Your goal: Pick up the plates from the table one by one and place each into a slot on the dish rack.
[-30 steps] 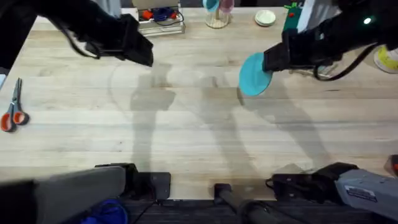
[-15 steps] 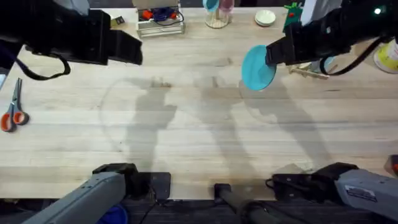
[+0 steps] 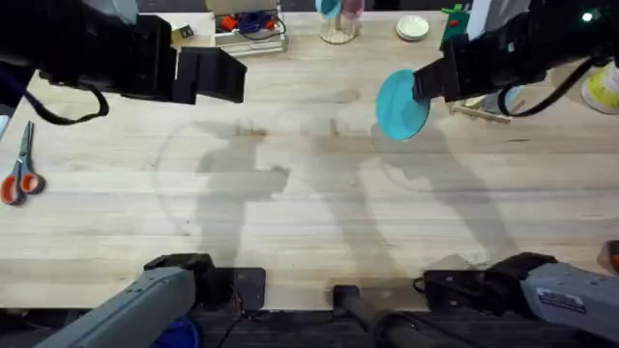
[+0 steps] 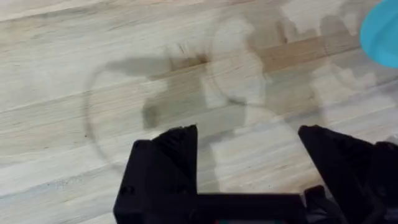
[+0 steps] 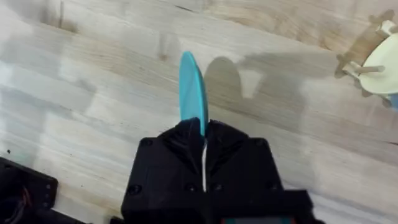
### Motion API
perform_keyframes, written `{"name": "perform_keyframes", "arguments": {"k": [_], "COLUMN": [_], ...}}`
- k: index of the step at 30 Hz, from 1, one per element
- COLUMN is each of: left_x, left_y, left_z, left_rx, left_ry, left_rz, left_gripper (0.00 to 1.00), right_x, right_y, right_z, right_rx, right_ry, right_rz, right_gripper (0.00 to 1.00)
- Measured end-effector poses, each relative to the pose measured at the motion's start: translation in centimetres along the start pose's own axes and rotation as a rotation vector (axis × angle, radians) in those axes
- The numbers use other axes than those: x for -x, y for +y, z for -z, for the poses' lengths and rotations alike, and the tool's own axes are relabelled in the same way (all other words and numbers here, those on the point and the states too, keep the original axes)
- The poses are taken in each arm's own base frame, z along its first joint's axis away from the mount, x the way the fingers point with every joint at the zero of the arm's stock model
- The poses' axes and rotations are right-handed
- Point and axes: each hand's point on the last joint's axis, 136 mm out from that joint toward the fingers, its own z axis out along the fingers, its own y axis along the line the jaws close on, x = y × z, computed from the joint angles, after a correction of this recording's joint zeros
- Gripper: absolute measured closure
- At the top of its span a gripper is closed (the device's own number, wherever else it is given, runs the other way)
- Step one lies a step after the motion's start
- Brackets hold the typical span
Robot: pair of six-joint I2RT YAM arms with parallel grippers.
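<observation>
Plate: cyan-blue plate held up off the table, over the far right part of the tabletop; from above its round face shows tilted, and from the right wrist it stands on edge between the fingers.
Right gripper: the right gripper is clamped on the plate's rim, its black fingers pressed together on either side of the thin edge.
Dish rack: wooden pegs of the dish rack lie just beyond the right gripper, near the right far edge of the tabletop; in the right wrist view a few pegs show with a cream plate against them. I cannot tell which slot that plate sits in.
Left gripper: the left gripper hangs above the far left part of the tabletop, well apart from the plate; its two black fingers are spread wide with bare wood between them, and it holds nothing.
Table: light plank table with clear grain, marked by the arms' shadows across the middle.
Far edge: a pale wooden box with coloured bits inside, a small wooden holder with cups, and a small pale disc stand along the far edge.
Left edge: orange-handled scissors lie flat near the left edge.
</observation>
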Motion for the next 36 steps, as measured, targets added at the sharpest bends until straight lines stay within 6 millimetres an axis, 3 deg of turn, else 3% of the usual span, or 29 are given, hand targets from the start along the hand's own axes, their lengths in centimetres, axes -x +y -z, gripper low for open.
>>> {"name": "perform_keyframes", "arguments": {"k": [7, 13, 20, 27, 36], "left_x": [0.0, 0.0, 0.0, 0.0, 0.0], "left_y": [0.0, 0.0, 0.0, 0.0, 0.0], "left_z": [0.0, 0.0, 0.0, 0.0, 0.0], "left_rx": [0.000, 0.000, 0.000, 0.000, 0.000], "left_ry": [0.000, 0.000, 0.000, 0.000, 0.000], "left_rz": [0.000, 0.000, 0.000, 0.000, 0.001], "left_gripper": [0.006, 0.006, 0.006, 0.006, 0.007], "right_x": [0.3, 0.8, 1.3, -0.3, -2.0], "right_y": [-0.4, -2.4, -4.8, -7.5, -10.2], "right_z": [0.9, 3.8, 7.3, 9.6, 10.4], "right_rx": [-0.029, -0.160, -0.257, -0.326, -0.383], "right_ry": [-0.005, -0.015, -0.056, -0.023, 0.024], "right_rz": [-0.003, -0.021, -0.190, -0.350, -0.441], "right_gripper": [0.971, 0.971, 0.971, 0.971, 0.971]}}
